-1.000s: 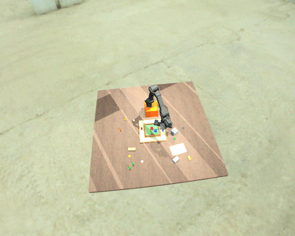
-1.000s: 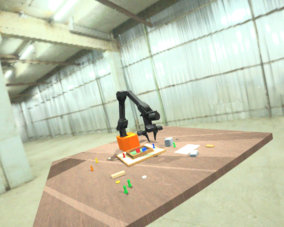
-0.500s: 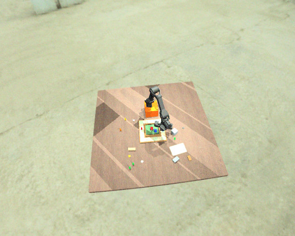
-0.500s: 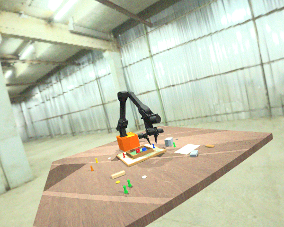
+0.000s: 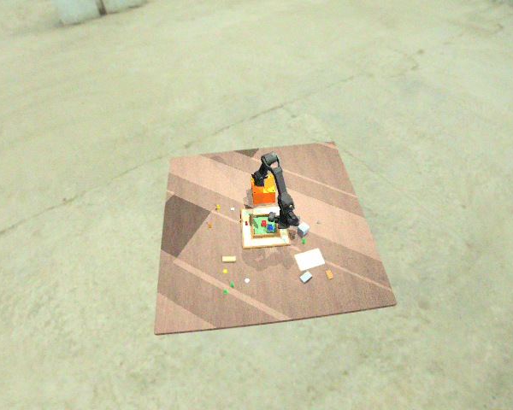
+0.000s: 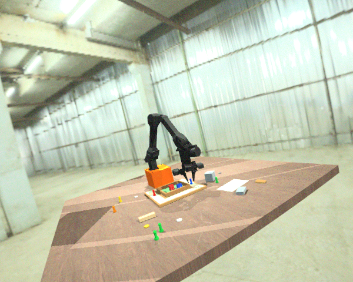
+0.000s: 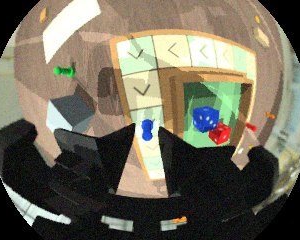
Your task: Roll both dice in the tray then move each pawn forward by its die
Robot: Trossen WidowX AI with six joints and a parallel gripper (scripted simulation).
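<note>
Well in from the desk's (image 5: 195, 304) (image 6: 109, 251) (image 7: 125, 15) edges, the claw (image 5: 285, 222) (image 6: 190, 181) (image 7: 146, 127) stands open around the blue pawn (image 6: 190, 181) (image 7: 147, 130); centre it, close gently.

Blue die (image 5: 270, 227) (image 6: 179, 185) (image 7: 205, 119) and red die (image 5: 263, 223) (image 6: 171, 187) (image 7: 220, 134) in tray (image 5: 264, 237) (image 6: 174, 191) (image 7: 176, 107), red pawn (image 5: 246, 223) (image 6: 153, 192) (image 7: 251, 127), blue pawn (image 6: 190, 181) (image 7: 147, 130) upright

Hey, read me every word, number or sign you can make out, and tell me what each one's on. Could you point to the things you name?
No words, labels, brands or numerals are readable.
Arrow signs: printed on squares of the game board (image 5: 265, 242) (image 6: 170, 201) (image 7: 142, 90).
Pips: on the blue die (image 5: 270, 227) (image 6: 179, 185) (image 7: 206, 119) and red die (image 5: 263, 223) (image 6: 171, 187) (image 7: 220, 134), too blurred to count surely.
</note>
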